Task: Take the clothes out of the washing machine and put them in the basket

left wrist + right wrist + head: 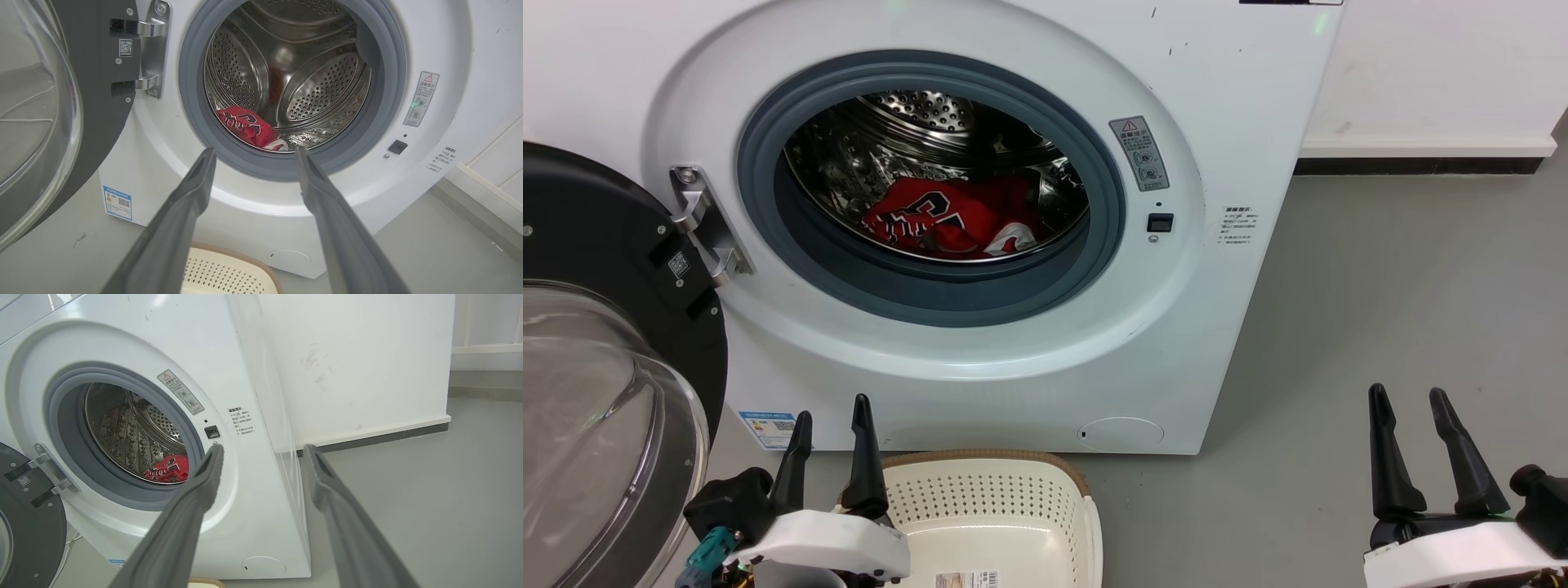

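Observation:
The white washing machine [980,359] stands with its round door [605,367] swung open to the left. Red clothes [947,216] with white trim and black-and-white lettering lie at the bottom of the steel drum, also seen as clothes [249,127] and clothes [169,470]. The cream basket [992,510] with a brown rim sits on the floor right before the machine. My left gripper [833,408] is open, low, just left of the basket. My right gripper [1409,396] is open over the floor to the machine's right. Both are empty and well short of the drum.
Grey floor [1380,310] stretches to the right of the machine up to a white wall with a dark skirting [1421,166]. The open glass door fills the lower left. The basket holds nothing but a paper label [968,580].

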{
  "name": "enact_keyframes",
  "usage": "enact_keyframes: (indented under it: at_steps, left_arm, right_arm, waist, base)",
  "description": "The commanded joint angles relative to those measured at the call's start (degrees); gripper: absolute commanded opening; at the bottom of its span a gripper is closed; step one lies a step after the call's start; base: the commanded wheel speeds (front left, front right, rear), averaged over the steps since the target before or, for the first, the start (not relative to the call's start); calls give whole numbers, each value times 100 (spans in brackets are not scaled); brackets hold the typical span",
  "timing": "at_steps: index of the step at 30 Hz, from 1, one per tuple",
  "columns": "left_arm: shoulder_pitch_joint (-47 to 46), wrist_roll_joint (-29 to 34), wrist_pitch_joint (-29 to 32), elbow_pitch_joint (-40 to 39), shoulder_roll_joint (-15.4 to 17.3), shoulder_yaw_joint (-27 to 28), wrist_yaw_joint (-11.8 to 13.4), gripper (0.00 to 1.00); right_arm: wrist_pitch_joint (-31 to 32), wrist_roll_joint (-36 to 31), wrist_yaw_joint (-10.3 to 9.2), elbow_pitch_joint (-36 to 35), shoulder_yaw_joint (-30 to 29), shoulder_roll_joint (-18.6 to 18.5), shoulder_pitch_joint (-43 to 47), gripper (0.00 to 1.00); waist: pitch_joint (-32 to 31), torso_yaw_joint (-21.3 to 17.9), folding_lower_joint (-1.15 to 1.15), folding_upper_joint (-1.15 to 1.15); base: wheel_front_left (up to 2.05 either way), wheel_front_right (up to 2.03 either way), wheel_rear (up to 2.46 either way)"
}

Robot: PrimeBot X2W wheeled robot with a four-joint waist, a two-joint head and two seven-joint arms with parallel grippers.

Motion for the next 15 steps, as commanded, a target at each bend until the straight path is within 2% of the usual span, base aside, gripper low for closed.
enact_keyframes:
  at_steps: [1, 15]
  left_arm:
    - [16, 157, -57, -65, 8, -15, -14, 100]
    - [99, 871, -243, -34, -7, -55, 4, 100]
  right_arm:
    - [-47, -161, 0, -92, 9, -25, 22, 100]
    - [-235, -974, 0, -234, 30, -25, 156, 100]
  waist:
    - [2, 1, 0, 0]
    - [15, 7, 0, 0]
  base:
    - [0, 0, 0]
    - [0, 0, 0]
